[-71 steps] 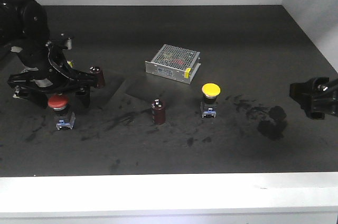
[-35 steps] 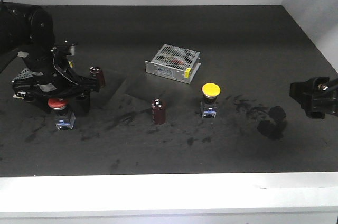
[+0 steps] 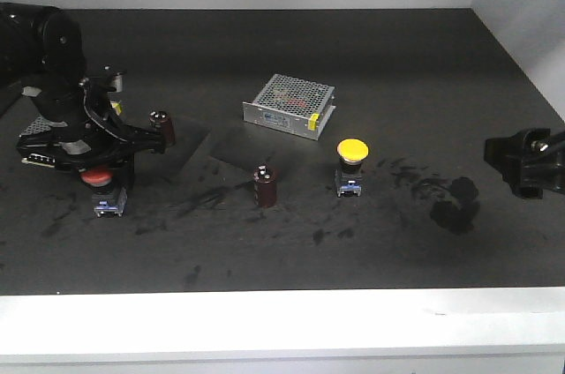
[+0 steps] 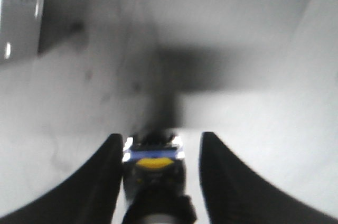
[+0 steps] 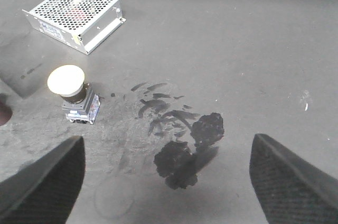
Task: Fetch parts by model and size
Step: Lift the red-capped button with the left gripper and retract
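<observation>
On the near left of the dark surface (image 3: 397,65), the red-capped switch (image 3: 97,179), upright on its blue-grey base, right under the black left gripper (image 3: 104,184). In the blurred left wrist view, the same red-capped switch (image 4: 153,163) between the two dark fingers (image 4: 103,182) of the left gripper (image 4: 159,145). Jaws partly apart, one finger on each side of the base, not closed on it. A pale strip of surface beside the right finger; left finger just beside the base or touching it, not possible to tell which. Near the middle and a little to the right, the yellow-capped switch (image 3: 352,162), also upright, well apart from both grippers. At the right edge, the right gripper (image 3: 523,162). In the right wrist view, the right gripper (image 5: 168,145) with jaws wide apart, holding nothing, above a black smear (image 5: 185,150), and the yellow-capped switch (image 5: 74,93) to its left. Between the two switches, a dark-maroon capacitor (image 3: 266,185), standing. Farther back, a silver perforated power supply box (image 3: 290,105), flat on the surface.
</observation>
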Robot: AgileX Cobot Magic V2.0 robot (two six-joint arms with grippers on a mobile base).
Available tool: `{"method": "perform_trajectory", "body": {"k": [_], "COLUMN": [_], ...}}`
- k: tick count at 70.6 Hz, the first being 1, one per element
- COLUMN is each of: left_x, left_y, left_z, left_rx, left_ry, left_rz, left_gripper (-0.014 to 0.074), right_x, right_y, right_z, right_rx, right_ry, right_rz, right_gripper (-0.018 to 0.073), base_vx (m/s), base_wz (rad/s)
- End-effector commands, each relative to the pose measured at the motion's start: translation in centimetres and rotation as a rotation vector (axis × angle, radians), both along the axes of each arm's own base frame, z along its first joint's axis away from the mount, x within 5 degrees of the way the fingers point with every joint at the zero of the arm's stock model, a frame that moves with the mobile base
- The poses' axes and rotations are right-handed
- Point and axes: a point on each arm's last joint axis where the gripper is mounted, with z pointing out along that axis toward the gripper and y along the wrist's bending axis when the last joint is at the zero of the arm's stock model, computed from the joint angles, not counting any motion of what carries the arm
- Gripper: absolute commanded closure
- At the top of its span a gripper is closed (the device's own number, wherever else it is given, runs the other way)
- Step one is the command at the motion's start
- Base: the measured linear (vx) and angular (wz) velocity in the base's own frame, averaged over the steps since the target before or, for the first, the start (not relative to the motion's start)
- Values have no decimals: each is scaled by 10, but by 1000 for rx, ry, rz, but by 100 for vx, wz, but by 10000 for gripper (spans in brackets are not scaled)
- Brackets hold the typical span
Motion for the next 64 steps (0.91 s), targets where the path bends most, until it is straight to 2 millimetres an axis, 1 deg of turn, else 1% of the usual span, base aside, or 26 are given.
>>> {"method": "perform_trajectory", "body": {"k": [1, 7, 15, 31, 39, 47, 55, 63, 64], "left_x": [-12, -15, -15, -17, -20, -25, -32, -44, -47], "left_y": [0, 1, 1, 6, 9, 10, 11, 14, 14], "left_z": [16, 9, 8, 16, 29, 47, 69, 95, 100], "left_rx": [-12, -8, -1, 42, 61, 42, 23, 5, 3], "left_ry": [-19, 7, 9, -28, -91, -176, -271, -387, -409], "left_rz": [-7, -6, -26, -48, -53, -51, -49, -60, -62], "left_gripper": [436, 506, 606, 604, 604, 604, 604, 604, 604], "right_x": [3, 3, 3, 3, 3, 3, 3, 3, 3], "right_y": [0, 0, 0, 0, 0, 0, 0, 0, 0], "right_z": [16, 16, 16, 16, 16, 16, 16, 16, 16], "right_rx": [-7, -7, -7, -6, -6, -6, -6, -6, -6], "right_ry": [-103, -104, -104, -104, -104, -104, -104, -104, -104], "right_rz": [-2, -2, -2, -2, -2, -2, -2, -2, -2], "right_gripper": [-35, -35, -35, -35, -35, -35, -35, -35, -35], "base_vx": [0, 0, 0, 0, 0, 0, 0, 0, 0], "base_wz": [0, 0, 0, 0, 0, 0, 0, 0, 0]}}
